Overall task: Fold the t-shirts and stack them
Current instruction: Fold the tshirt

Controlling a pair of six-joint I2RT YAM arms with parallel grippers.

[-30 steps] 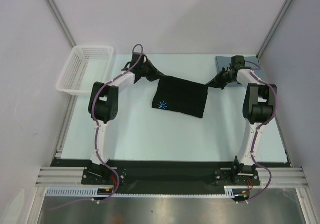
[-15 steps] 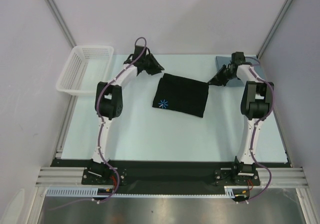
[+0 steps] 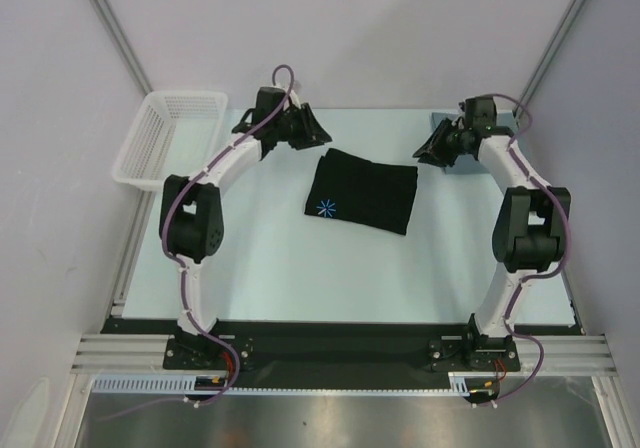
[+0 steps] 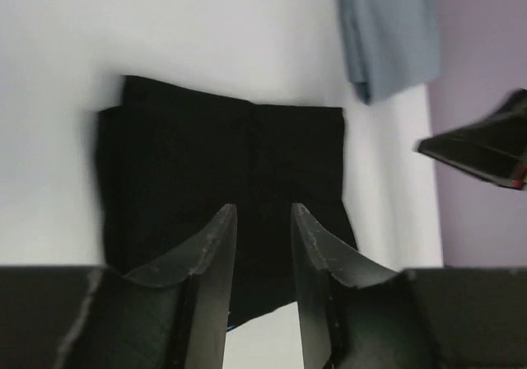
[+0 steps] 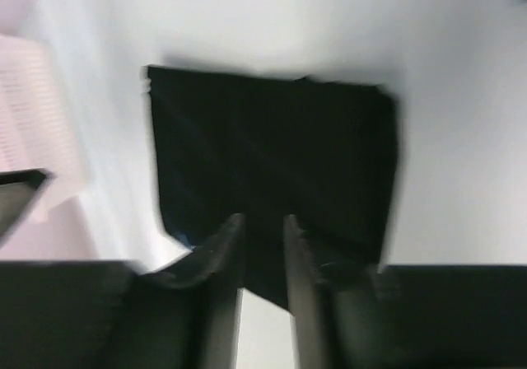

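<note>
The black t-shirt [image 3: 362,192] lies folded in a flat rectangle mid-table, its blue-white starburst [image 3: 323,208] at the near left corner. My left gripper [image 3: 308,134] hovers off its far left corner, open and empty. Off the far right corner my right gripper [image 3: 428,152] hovers, likewise open and empty. In the left wrist view the black t-shirt [image 4: 222,163] lies below the parted fingers [image 4: 216,237], and the grey-blue t-shirt [image 4: 387,31] shows beyond it. The right wrist view is blurred; there the black shirt [image 5: 272,155] lies under the gripper [image 5: 263,221]. The grey-blue t-shirt [image 3: 444,121] sits at the far right corner, mostly behind the right arm.
A white mesh basket [image 3: 170,138] stands at the table's far left edge. Grey walls and slanted frame posts close in the back and sides. The right gripper's tip [image 4: 482,147] shows in the left wrist view.
Both grippers opened and let go of the black shirt's far corners, then lifted and drew back towards the far edge. The shirt settled flat.
</note>
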